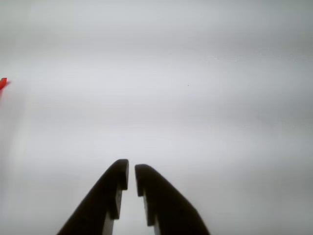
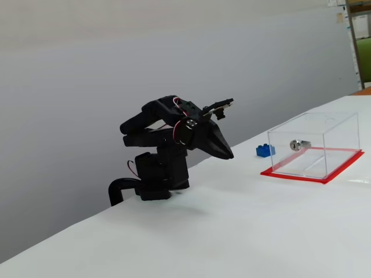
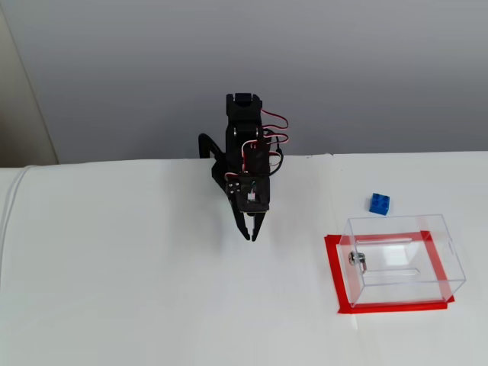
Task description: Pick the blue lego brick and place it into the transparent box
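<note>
The gripper [image 1: 131,177] is hanging above the white table [image 3: 152,290] with its jaws nearly closed, only a thin slit between the tips, gripping nothing. The blue brick [image 3: 380,203] is sitting on the table well to the right in a fixed view, just behind the clear box [image 3: 402,259].
</note>
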Robot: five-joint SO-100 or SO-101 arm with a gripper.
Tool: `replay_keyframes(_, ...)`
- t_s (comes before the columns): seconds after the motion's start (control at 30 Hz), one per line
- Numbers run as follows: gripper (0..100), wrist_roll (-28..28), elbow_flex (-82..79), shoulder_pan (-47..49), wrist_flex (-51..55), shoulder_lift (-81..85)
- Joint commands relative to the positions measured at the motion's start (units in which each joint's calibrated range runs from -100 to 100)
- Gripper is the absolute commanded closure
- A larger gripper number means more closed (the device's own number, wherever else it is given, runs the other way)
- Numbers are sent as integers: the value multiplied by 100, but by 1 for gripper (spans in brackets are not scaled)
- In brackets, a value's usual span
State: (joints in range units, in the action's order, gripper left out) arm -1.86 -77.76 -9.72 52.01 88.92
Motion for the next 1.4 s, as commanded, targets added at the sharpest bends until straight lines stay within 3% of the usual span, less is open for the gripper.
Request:
replay_keyframes(0.0, 99, 3, 995, 52, 21, -810)
replay_keyframes(0.2, 99, -23, 2062, 673, 21, -1862)
replay_keyframes(0.83, 99, -23, 2179, 5789, 21, -2439)
replay_keyframes(0.97, 99, 19, 2242, 6558, 464, -2863)
replay_keyframes(1.1, 98, 24, 2269, 7039, 908, -3330)
replay_keyframes(1.37, 98, 24, 2948, 7423, 778, -3882)
